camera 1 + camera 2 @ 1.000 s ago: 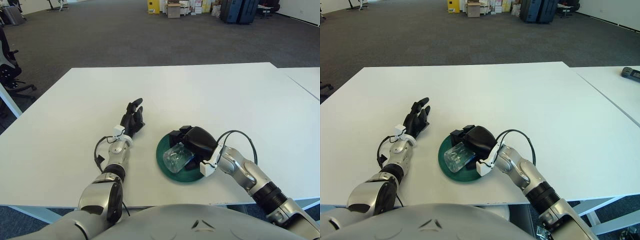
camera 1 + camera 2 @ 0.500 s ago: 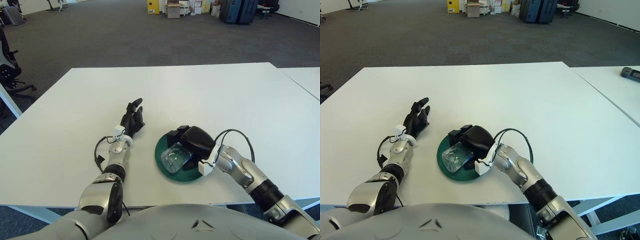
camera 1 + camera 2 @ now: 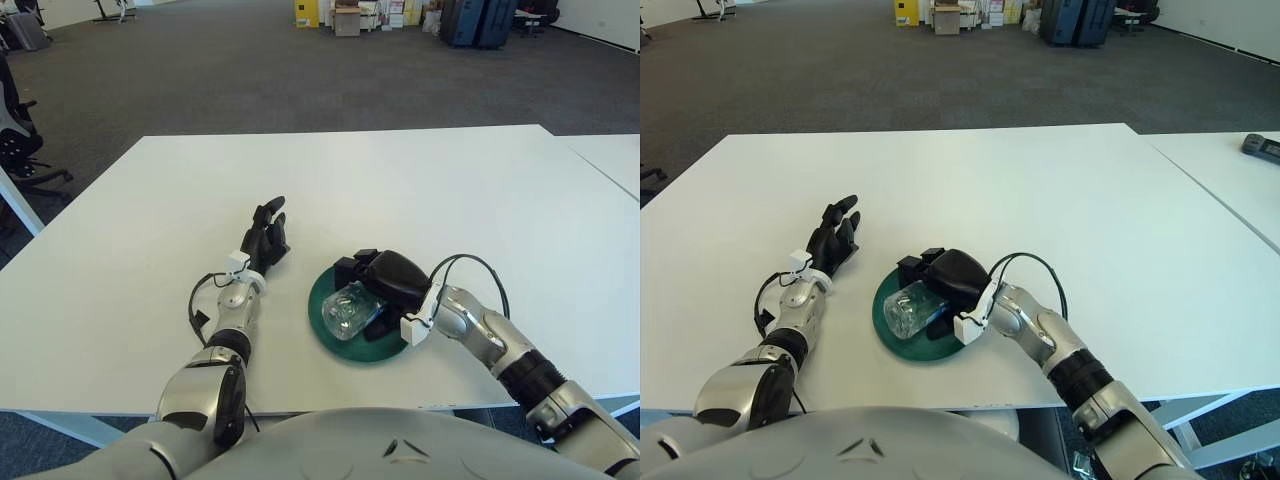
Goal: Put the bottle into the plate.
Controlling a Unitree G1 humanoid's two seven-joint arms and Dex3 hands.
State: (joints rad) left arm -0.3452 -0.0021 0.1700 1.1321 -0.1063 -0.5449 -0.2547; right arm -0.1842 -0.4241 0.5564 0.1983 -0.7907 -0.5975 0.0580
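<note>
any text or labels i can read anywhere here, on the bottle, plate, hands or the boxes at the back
None can be read.
bottle: clear, lying on the green plate, in the right hand; no label shows.
left hand, flat on the table: no marking legible.
boxes across the room: any print is too small to read.
</note>
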